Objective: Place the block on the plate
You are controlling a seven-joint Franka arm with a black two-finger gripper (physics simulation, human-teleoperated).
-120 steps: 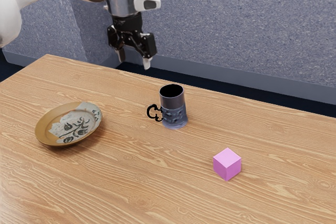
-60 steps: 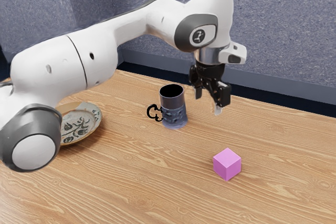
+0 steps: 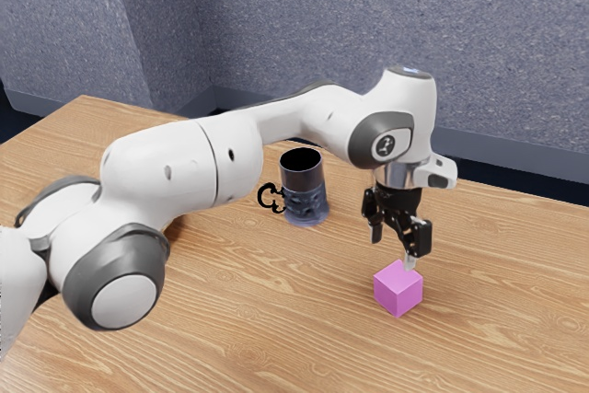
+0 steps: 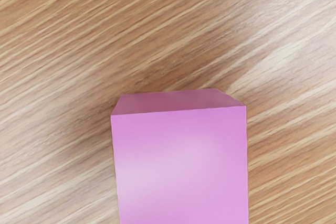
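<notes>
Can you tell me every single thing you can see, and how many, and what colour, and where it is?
Block: one, pink, on the table under the end effector.
Plate: probably one, a brown bit of edge peeking out behind the arm.
Mug: one, dark blue-grey with a curly black handle, on the table, toward the exterior view's left from the block.
Table: one, light brown wood, under the block and mug.
Wall: one run with corners, speckled blue-grey, behind the table.
Baseboard: one strip, grey-blue, along the wall's bottom.
Arm: one, white and grey, reaching from the exterior view's left.
End effector: one, black with pale tips, open above the block.
</notes>
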